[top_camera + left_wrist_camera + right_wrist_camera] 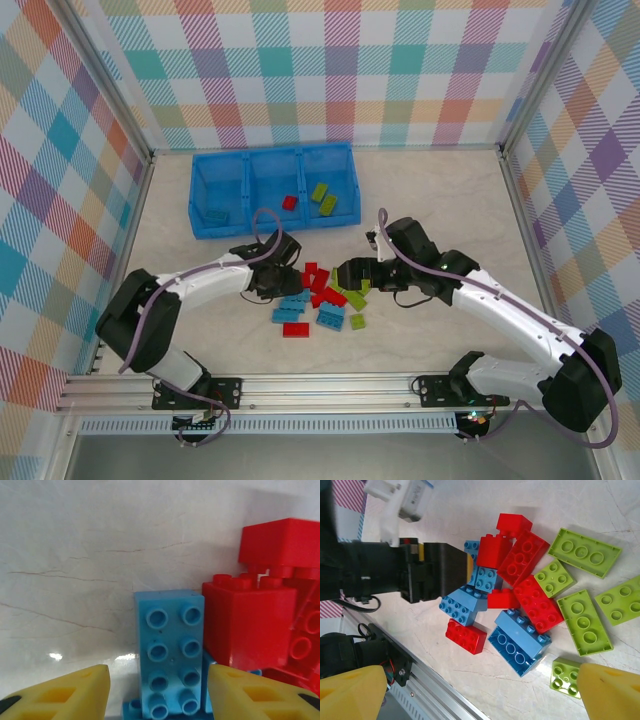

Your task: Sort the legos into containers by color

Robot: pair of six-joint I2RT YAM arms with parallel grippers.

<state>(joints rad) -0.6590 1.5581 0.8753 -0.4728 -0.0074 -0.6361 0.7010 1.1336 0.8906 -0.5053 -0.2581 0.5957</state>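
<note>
Nearest the arm bases, the loose legos (318, 300) lie jumbled on the desk (440, 200): red, light blue and lime green, some piled on one another. The left gripper (272, 282) is down at the pile's left edge. Its wrist camera shows the yellow fingers (75, 697) straddling a light blue brick (170, 650), studs facing the camera. The fingers are parted, with bare desk showing between the left one and the brick, so there's no clamp on it. A big red brick (250, 625) sits just beside it on the right.

The right gripper (352, 272) hangs at the pile's right side, its fingers (607, 690) spread wide and holding nothing, with loose green bricks (582, 622) in its view.

Farther back sits the blue tray (270, 232). One blue piece (215, 215) is in the left compartment, one red piece (290, 202) in the middle, and two green pieces (320, 191) in the right.
</note>
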